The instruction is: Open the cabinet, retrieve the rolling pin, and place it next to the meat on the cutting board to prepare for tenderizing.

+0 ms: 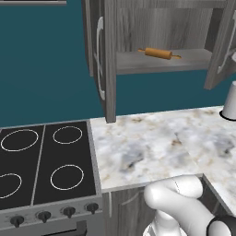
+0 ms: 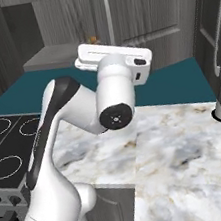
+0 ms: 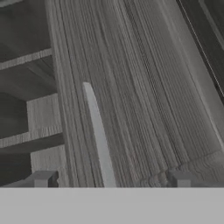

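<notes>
Before the cabinet (image 1: 161,27) door's handle (image 3: 99,140), wide-spread gripper (image 3: 111,179).

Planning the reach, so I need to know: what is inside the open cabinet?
The rolling pin lies on the cabinet shelf. The right door covers that end of the shelf.

Flat, even rendered light fills all three views, with no visible lamp and no glare. The marbled countertop (image 1: 152,147) reads bright and evenly lit; the cabinet (image 1: 161,27) interior is dimmer, and the rolling pin (image 1: 159,53) lies sharp on its shelf with only a faint shadow. In the right base view the white arm shows soft shading. The hand view is grey and murky, its wood grain smeared into streaks. Edges look coarse and slightly pixelated, without lens distortion.
</notes>
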